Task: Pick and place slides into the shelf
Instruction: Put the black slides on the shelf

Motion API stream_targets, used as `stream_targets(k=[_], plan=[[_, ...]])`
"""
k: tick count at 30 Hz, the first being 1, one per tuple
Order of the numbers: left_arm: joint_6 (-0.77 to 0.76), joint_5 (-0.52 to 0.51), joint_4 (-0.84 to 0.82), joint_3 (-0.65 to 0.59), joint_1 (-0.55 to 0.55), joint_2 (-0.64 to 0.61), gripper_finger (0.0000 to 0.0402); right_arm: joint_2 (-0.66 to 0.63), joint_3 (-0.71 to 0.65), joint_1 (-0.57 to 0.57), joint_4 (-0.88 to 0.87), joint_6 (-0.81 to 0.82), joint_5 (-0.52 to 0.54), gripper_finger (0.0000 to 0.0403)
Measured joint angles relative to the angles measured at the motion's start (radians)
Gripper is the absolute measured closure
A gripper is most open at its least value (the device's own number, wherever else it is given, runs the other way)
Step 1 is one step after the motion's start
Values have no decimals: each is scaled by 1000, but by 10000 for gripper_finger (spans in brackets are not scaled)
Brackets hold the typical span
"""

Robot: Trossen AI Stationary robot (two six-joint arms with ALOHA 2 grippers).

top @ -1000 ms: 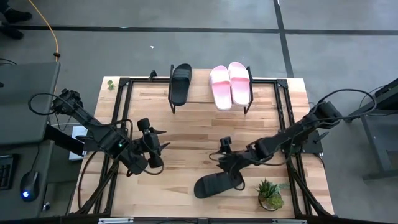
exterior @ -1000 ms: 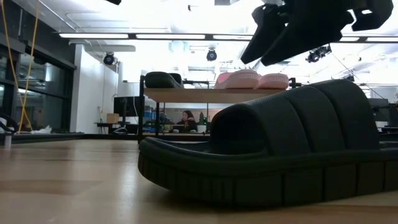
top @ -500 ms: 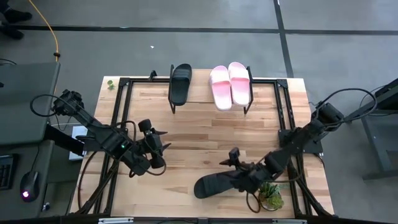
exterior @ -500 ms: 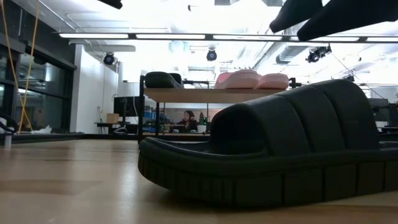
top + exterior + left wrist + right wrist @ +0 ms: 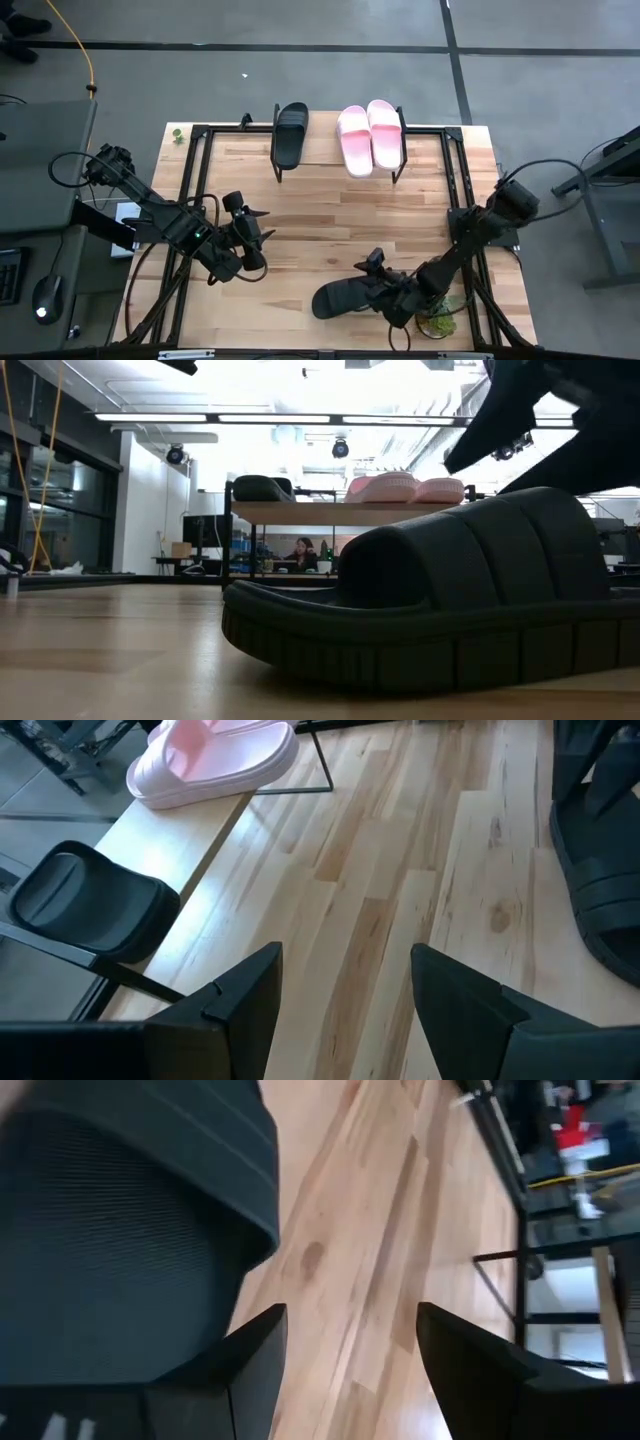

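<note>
One black slide [image 5: 343,297] lies on the surface [image 5: 330,215] at its near edge, with the right gripper [image 5: 383,296] low over its heel end, fingers spread wide and holding nothing. The other black slide [image 5: 290,133] and two pink slides [image 5: 368,135] sit on the shelf [image 5: 325,150] at the far edge. The left gripper [image 5: 253,235] hovers mid-left, fingers wide and empty

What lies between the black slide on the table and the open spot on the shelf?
Nothing visible: only bare tabletop separates the black slide from the shelf. The open right gripper hovers at the slide.
</note>
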Motion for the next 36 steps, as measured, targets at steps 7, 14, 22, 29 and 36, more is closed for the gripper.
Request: stream_targets(k=[7, 14, 22, 29, 36], plan=[[0, -1, 0, 0, 0, 0, 197, 44, 0, 0, 113, -51, 9, 189], [3, -3, 0, 0, 0, 0, 197, 44, 0, 5, 192, -74, -10, 189], [6, -3, 0, 0, 0, 0, 197, 44, 0, 12, 192, -50, -29, 189], [6, -2, 0, 0, 0, 0, 197, 43, 0, 16, 192, -32, -59, 189], [6, -2, 1, 0, 0, 0, 197, 44, 0, 30, 192, -31, -63, 189]])
